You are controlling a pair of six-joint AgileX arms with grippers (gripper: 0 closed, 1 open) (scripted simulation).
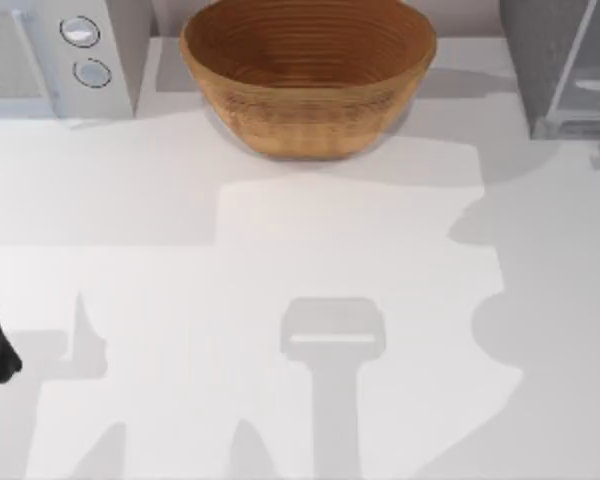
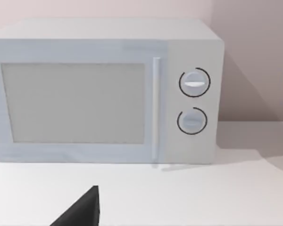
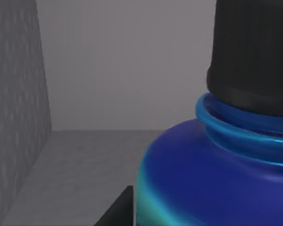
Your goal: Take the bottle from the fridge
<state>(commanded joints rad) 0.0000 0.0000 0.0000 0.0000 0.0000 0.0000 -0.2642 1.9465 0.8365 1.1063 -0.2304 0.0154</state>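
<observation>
Grey fridge (image 3: pixel 19 117) walls closely surround the bottle (image 3: pixel 217 179).

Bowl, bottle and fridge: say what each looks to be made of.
The bowl looks woven, wicker or rattan, matte brown, going by its stacked ridged coils. The bottle looks like glossy blue plastic or glass, given its smooth sheen, with a matte black cap, probably plastic. The fridge looks like dull grey metal or plastic, faintly speckled inside, with a pale glassy panel.

White table (image 1: pixel 280 260): bowl (image 1: pixel 308 75), microwave (image 1: pixel 55 55), fridge (image 1: pixel 560 65)
</observation>
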